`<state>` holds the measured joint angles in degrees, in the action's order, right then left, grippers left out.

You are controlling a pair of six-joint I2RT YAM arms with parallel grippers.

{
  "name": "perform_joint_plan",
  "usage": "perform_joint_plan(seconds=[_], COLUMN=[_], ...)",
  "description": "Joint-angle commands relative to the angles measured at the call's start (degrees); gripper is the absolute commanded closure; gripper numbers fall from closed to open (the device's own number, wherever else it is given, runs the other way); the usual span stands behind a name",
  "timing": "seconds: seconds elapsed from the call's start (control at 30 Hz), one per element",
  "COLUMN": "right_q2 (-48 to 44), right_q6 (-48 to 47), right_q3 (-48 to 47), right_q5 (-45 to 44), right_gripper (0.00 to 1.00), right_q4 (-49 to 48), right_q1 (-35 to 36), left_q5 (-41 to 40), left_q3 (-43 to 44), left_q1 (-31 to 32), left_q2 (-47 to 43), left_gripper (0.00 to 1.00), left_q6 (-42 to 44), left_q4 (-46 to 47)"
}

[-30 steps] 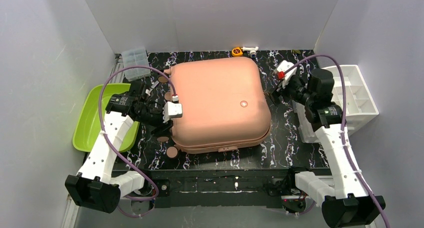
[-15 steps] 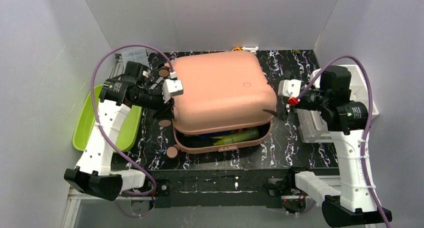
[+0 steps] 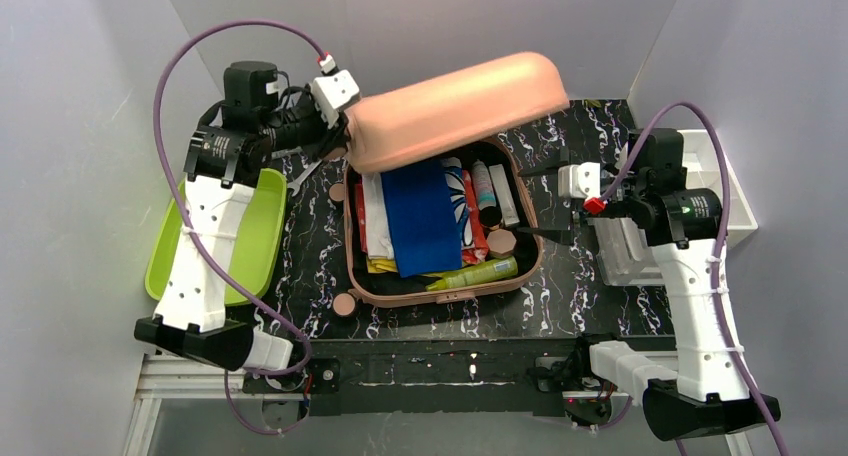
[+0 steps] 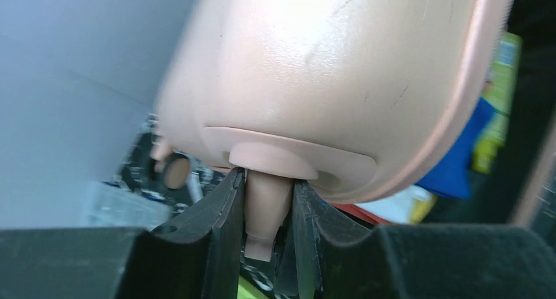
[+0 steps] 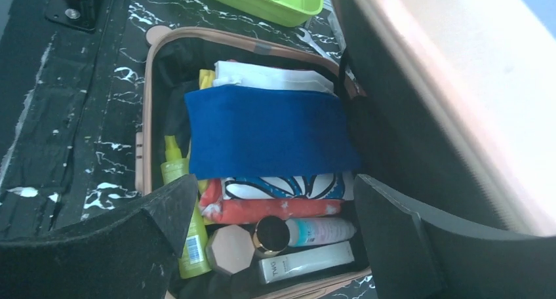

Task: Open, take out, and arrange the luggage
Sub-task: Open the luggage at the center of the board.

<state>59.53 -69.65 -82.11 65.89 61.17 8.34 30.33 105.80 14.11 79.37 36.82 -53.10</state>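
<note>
The salmon-pink luggage (image 3: 450, 106) lies open on the black mat, its lid tilted up toward the back left over the base (image 3: 440, 294). My left gripper (image 3: 345, 101) (image 4: 269, 181) is shut on a pink handle stub (image 4: 265, 210) at the lid's (image 4: 328, 82) edge and holds it up. Inside lie a blue pouch (image 3: 422, 216) (image 5: 269, 132), folded cloths, a lime-green bottle (image 3: 475, 273), a pink octagonal jar (image 5: 229, 250) and a white box (image 5: 308, 263). My right gripper (image 3: 548, 204) (image 5: 275, 194) stands open at the base's right rim, holding nothing.
A lime-green tray (image 3: 215, 236) lies left of the luggage under my left arm. A white drawer organizer (image 3: 715, 191) stands at the right, behind my right arm. Small round wheels (image 3: 345, 303) stick out on the left side of the base. White walls close in on three sides.
The lid went from shut to raised high, carried up and back by my left gripper. My right gripper moved toward the front along the base's right rim.
</note>
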Motion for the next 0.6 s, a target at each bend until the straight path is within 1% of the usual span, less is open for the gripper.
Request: perform_joint_plan(seconds=[0.0, 0.07, 0.1, 0.13, 0.17, 0.23, 0.27, 0.3, 0.4, 0.43, 0.57], right_q2=[0.6, 0.8, 0.8, 0.9, 1.1, 1.5, 1.8, 2.3, 4.6, 5.6, 10.2], right_q6=[8.3, 15.5, 19.0, 22.0, 24.5, 29.3, 32.0, 35.1, 41.9, 43.0, 46.9], right_q3=[2.6, 5.8, 7.6, 9.6, 11.5, 16.6, 18.7, 21.0, 26.0, 27.1, 29.8], right_q5=[0.7, -2.3, -4.0, -5.8, -7.6, -12.1, -15.2, -18.7, -29.1, -31.7, -38.5], right_gripper=[0.01, 0.02, 0.02, 0.02, 0.02, 0.02, 0.02, 0.02, 0.02, 0.03, 0.05], right_q4=[-11.6, -19.2, -23.5, -27.3, -30.7, -38.0, -43.4, -47.5, -57.0, -59.0, -64.2], right_q1=[0.1, 0.1, 0.1, 0.2, 0.1, 0.2, 0.2, 0.2, 0.2, 0.2, 0.2], left_q5=[-14.3, -18.0, -19.6, -21.2, -22.2, -23.6, -24.2, -24.7, -25.9, -26.2, -27.3], left_q3=[2.4, 4.6, 5.8, 6.9, 7.8, 9.4, 10.8, 12.1, 15.8, 16.7, 19.2], left_q1=[-0.6, -0.6, -0.6, -0.7, -0.8, -0.8, -0.9, -0.9, -0.9, -0.8, -0.9], left_q2=[8.0, 10.6, 11.8, 12.7, 13.6, 15.0, 15.8, 16.7, 19.2, 19.8, 21.8], left_gripper=[1.00, 0.99, 0.90, 0.77, 0.68, 0.56, 0.48, 0.37, 0.08, 0.03, 0.02], left_q6=[-3.9, -4.1, -4.1, -4.2, -4.4, -5.0, -5.4, -6.0, -7.4, -7.8, -8.7], left_q4=[17.2, 18.7, 19.4, 20.1, 21.0, 22.8, 23.3, 23.4, 23.2, 23.3, 23.3])
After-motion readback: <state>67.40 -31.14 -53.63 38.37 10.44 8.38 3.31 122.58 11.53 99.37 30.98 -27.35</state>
